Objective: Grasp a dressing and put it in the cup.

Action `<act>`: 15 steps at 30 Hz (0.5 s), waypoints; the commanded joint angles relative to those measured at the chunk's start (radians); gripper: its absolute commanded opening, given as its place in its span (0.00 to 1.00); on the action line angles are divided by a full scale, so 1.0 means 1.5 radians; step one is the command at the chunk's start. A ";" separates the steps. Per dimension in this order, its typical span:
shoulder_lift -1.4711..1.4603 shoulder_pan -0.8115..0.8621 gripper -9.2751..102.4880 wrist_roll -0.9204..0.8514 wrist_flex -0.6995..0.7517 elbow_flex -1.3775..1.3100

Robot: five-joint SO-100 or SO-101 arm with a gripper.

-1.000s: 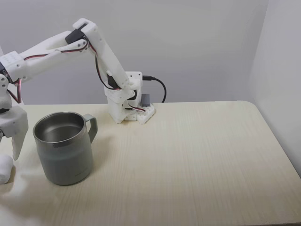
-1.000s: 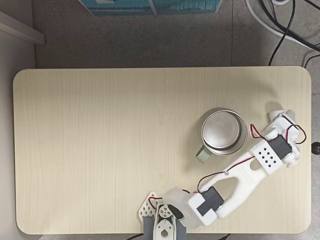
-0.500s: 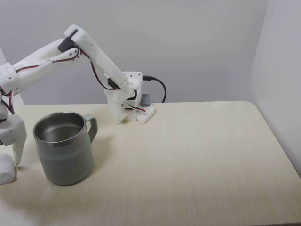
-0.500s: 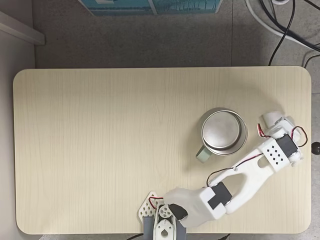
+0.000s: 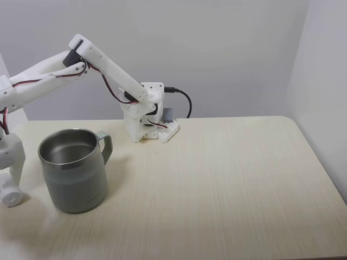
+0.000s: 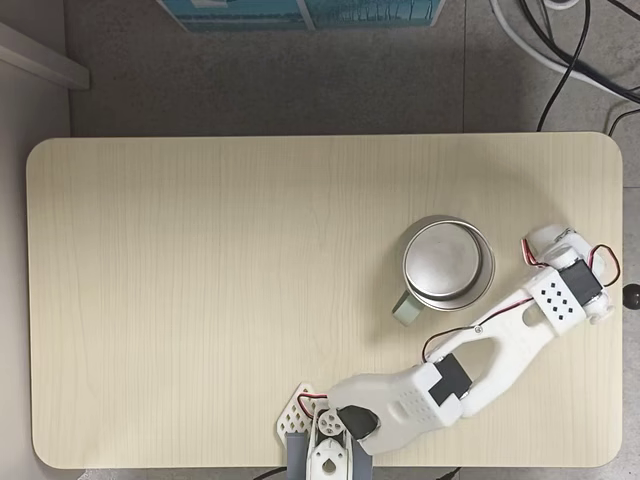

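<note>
Down at the left edge of a fixed view from the side, we are seeing the gripper [image 5: 10,187] reaching to the tabletop [image 5: 217,179], its white fingers [image 5: 14,169] coming down onto the dressing [image 5: 11,197], a small white roll lying on the wood just left of the cup [image 5: 73,169]. Whether the fingers are actually clamping the roll we cannot tell from here. The cup is standing upright, its handle pointing right, toward the arm's base [image 5: 147,116]. Looking straight down in the other fixed view, we are finding the cup [image 6: 447,263] right of centre on the tabletop [image 6: 200,300], with the dressing [image 6: 540,240] near its right side, close to the table's right edge, and the gripper [image 6: 550,248] sitting over it; how wide the jaws are standing stays hidden under the wrist.
</note>
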 commanded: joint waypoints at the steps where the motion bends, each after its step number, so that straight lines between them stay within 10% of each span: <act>1: 0.004 -0.002 0.08 -0.003 0.013 0.038; 15: 0.022 -0.018 0.08 0.036 0.250 0.260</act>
